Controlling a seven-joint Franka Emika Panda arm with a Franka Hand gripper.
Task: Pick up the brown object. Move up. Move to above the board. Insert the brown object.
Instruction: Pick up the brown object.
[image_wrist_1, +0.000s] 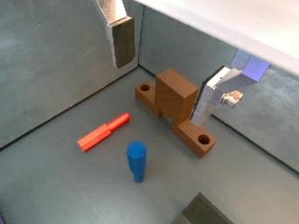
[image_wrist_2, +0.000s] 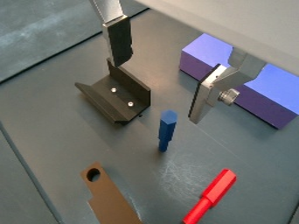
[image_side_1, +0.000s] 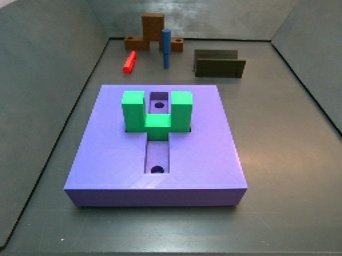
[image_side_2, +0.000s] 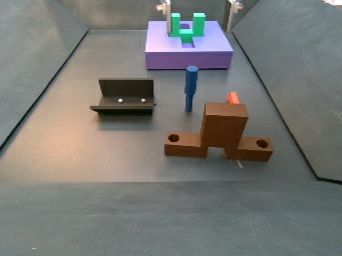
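My jaws hang open and empty over the grey desk, both silver fingers well apart in both wrist views. Nearest in a side view, the brown object lies flat on the desk, its tall centre block upright. Beyond it stand the blue peg and the fixture, with the red stick close by. Farthest back sits the board, its green block on top.
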